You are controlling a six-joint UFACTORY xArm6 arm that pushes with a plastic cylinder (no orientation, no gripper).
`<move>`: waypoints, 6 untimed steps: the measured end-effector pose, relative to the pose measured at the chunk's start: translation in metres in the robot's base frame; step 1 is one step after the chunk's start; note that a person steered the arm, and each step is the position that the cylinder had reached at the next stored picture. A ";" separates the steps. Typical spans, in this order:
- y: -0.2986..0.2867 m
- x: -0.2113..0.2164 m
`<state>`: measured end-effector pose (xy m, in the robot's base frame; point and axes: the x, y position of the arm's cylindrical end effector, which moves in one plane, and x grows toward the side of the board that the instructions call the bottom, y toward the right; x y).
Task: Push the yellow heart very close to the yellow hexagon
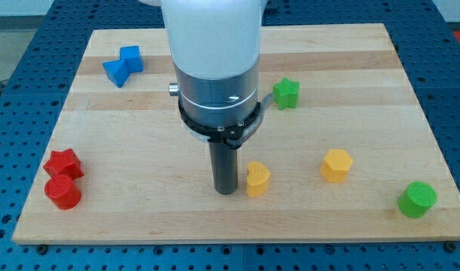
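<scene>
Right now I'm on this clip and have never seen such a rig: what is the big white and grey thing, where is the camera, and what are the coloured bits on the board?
The white and grey column is a robot arm ending in a dark rod; it holds nothing and only pushes. My tip rests on the wooden board, right beside the yellow heart on its left in the view. There is one camera, looking down at the board; its mounting is not on record. The yellow hexagon sits further right. Also there: a blue block top left, a green star, a red star above a red cylinder, and a green cylinder at bottom right.
</scene>
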<state>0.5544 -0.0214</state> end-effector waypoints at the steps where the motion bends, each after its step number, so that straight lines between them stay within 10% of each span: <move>1: 0.016 0.000; 4: 0.134 -0.005; 6: 0.159 0.064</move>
